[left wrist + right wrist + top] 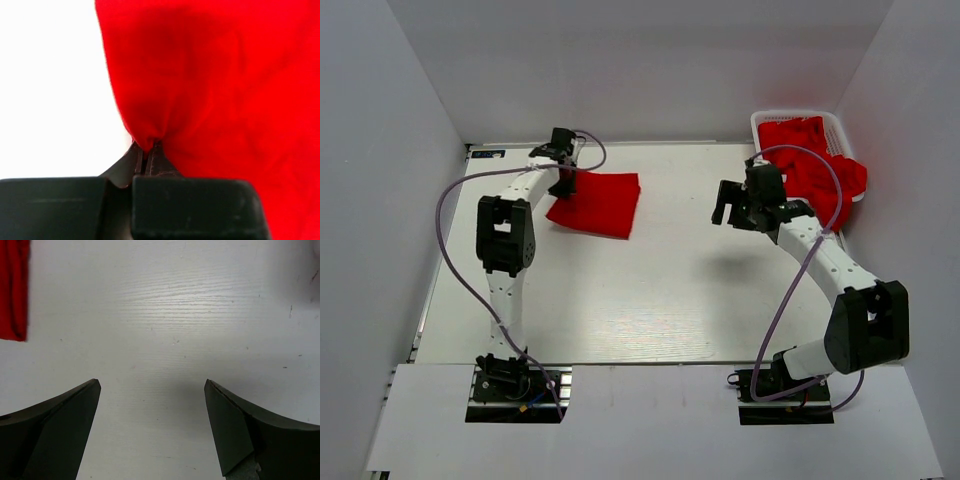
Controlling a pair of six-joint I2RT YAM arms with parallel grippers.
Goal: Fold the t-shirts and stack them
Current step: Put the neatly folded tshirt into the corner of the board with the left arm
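Note:
A folded red t-shirt (596,203) lies on the table at the back left. My left gripper (563,183) is at its left edge, shut on a pinch of the red fabric (200,75), which bunches between the fingertips (148,149). More red t-shirts (817,163) are piled in and over the white basket (761,121) at the back right. My right gripper (730,207) hovers open over bare table left of the basket, with nothing between its fingers (152,387). A strip of the folded t-shirt (14,290) shows at the left edge of the right wrist view.
White walls close in the table on the left, back and right. The white table (680,280) stretches between the folded shirt and the basket. A purple cable (455,250) loops beside each arm.

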